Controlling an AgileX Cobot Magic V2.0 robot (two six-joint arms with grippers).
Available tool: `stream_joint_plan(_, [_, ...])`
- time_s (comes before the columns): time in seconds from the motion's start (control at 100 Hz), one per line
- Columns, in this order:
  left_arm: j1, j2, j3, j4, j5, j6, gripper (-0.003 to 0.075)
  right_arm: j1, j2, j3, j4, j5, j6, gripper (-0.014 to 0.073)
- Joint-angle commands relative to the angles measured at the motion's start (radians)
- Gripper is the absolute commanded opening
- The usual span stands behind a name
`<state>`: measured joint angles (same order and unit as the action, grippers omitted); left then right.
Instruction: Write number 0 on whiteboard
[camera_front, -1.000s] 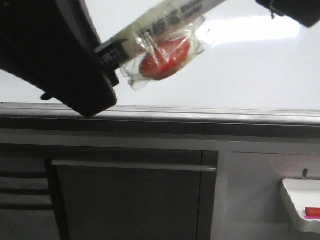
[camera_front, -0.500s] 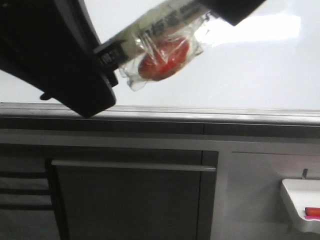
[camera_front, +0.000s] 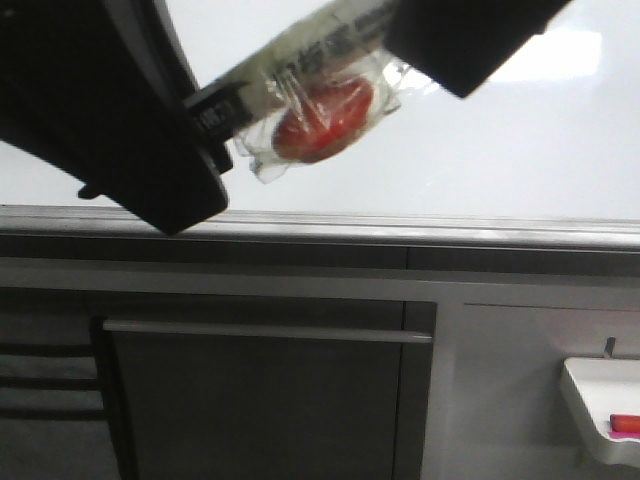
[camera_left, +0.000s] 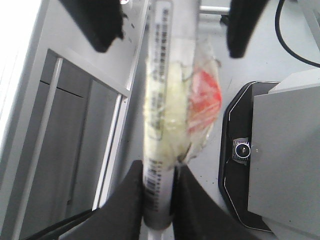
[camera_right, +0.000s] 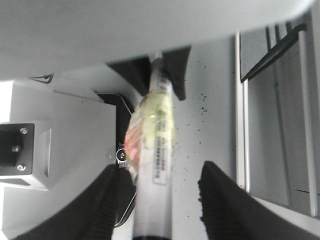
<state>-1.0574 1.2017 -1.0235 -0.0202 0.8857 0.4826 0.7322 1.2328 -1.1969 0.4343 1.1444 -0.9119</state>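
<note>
1. The left gripper (camera_left: 159, 192) is clamped on a marker (camera_front: 300, 55) that has a red lump taped to it in clear wrap (camera_front: 322, 115).
2. The right gripper (camera_right: 152, 200) is spread wide, a finger on each side of the marker's far end, not touching.
3. The whiteboard (camera_front: 480, 150) stands behind both; no 0 shows.

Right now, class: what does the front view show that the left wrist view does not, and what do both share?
Only the front view shows the whiteboard and the small white tray. Only the left wrist view shows the dark base plate. Both share the marker with its taped red piece.
</note>
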Motion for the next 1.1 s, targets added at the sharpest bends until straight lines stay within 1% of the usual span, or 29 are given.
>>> stream_joint_plan(0.0, [-0.009,-0.026,-0.036,-0.005,-0.043,0.001,-0.002,0.001,-0.018,-0.032,0.035,-0.014,-0.016,0.0267])
stream_joint_plan(0.09, [-0.009,-0.026,-0.036,-0.005,-0.043,0.001,-0.002,0.001,-0.018,-0.032,0.035,-0.014,-0.016,0.015])
stream_joint_plan(0.17, [-0.009,-0.026,-0.036,-0.005,-0.043,0.001,-0.002,0.001,-0.018,-0.032,0.035,-0.014,-0.016,0.0097])
stream_joint_plan(0.39, [-0.009,-0.026,-0.036,-0.005,-0.043,0.001,-0.002,0.001,-0.018,-0.032,0.035,-0.014,-0.016,0.0085])
stream_joint_plan(0.61, [-0.009,-0.026,-0.036,-0.005,-0.044,0.001,-0.002,0.001,-0.018,-0.032,0.037,-0.012,-0.016,-0.0032])
stream_joint_plan(0.78, [-0.009,-0.026,-0.036,-0.005,-0.066,0.001,-0.0012,0.001,-0.018,-0.032,0.037,-0.012,-0.016,-0.0036])
stream_joint_plan(0.85, [-0.009,-0.026,-0.036,-0.005,-0.077,0.001,0.004,0.001,-0.018,-0.032,0.037,-0.012,-0.016,-0.0036])
stream_joint_plan(0.92, [-0.009,-0.026,-0.036,-0.005,-0.093,0.001,0.0135,0.001,-0.018,-0.032,0.037,-0.012,-0.016,-0.0036])
stream_joint_plan(0.97, [-0.009,-0.026,-0.036,-0.005,-0.108,0.001,0.0225,0.001,-0.018,-0.032,0.037,-0.012,-0.016,-0.0036])
stream_joint_plan(1.02, [-0.009,-0.029,-0.036,-0.005,-0.13,0.001,0.0297,0.001,-0.018,-0.032,0.037,-0.012,-0.016,-0.0036])
stream_joint_plan(1.09, [-0.009,-0.043,-0.036,-0.005,-0.164,0.001,0.0362,-0.001,-0.02,-0.032,0.037,-0.015,-0.016,-0.0036])
